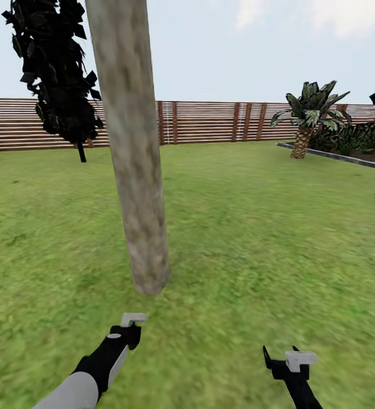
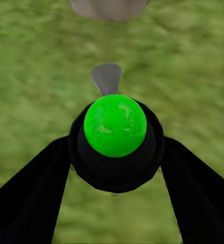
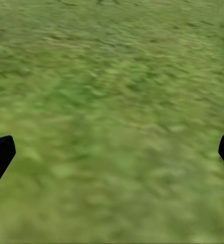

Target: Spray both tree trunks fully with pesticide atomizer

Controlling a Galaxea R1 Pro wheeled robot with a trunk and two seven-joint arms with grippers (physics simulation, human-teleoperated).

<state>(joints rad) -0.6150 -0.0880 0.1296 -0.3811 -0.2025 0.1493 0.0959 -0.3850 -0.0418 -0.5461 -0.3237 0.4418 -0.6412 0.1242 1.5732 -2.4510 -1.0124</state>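
No text, label, brand, number or sign could be read anywhere in these views

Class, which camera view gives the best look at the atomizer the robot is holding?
The left wrist view: the atomizer, green-topped with a grey nozzle, sits large between the left gripper's fingers. The head view shows it small near the trunk. The right wrist view shows grass.
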